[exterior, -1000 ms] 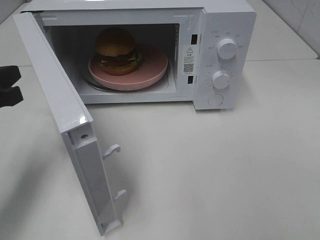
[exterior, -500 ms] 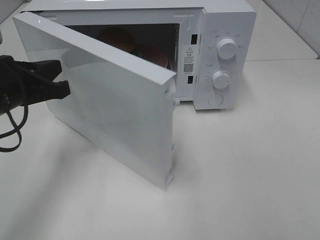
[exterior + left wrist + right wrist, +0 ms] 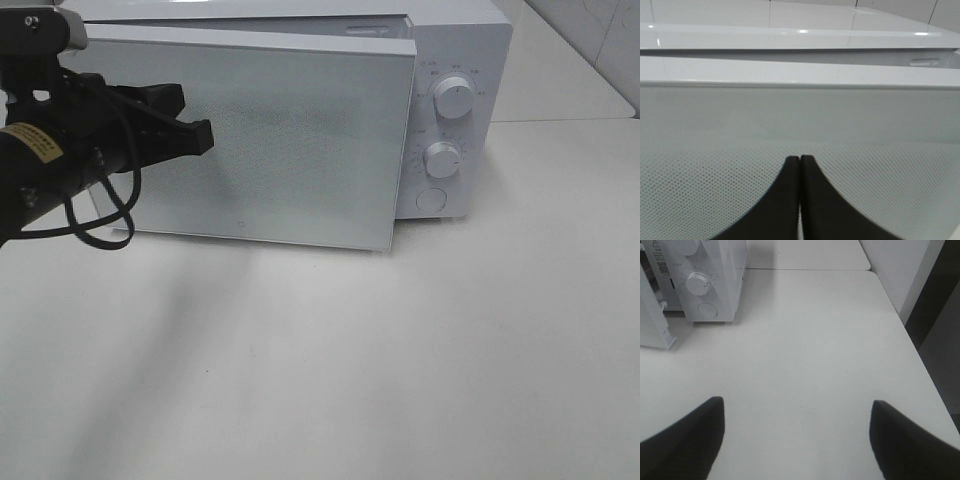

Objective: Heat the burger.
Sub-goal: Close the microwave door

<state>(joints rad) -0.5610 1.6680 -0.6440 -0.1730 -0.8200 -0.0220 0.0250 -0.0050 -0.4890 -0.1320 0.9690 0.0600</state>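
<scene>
The burger is hidden behind the white microwave door (image 3: 290, 150), which stands almost shut, its free edge a little off the front of the microwave (image 3: 460, 50). My left gripper (image 3: 205, 135) is shut with nothing in it, its black fingertips against the outer face of the door on its left half. In the left wrist view the two closed fingers (image 3: 790, 200) lie on the dotted door window (image 3: 880, 165). My right gripper (image 3: 796, 404) hangs open over bare table to the right of the microwave (image 3: 715, 270), holding nothing; it is out of the exterior high view.
The control panel carries two white knobs (image 3: 454, 98) (image 3: 441, 158) and a round button (image 3: 431, 200). A black cable (image 3: 95, 225) loops under my left arm. The white table (image 3: 400, 360) stretches in front; its right edge (image 3: 912, 345) drops off.
The door has swung from wide open to almost shut, hiding the burger and the pink plate. My left gripper has moved right and inward, coming against the door and pushing it.
</scene>
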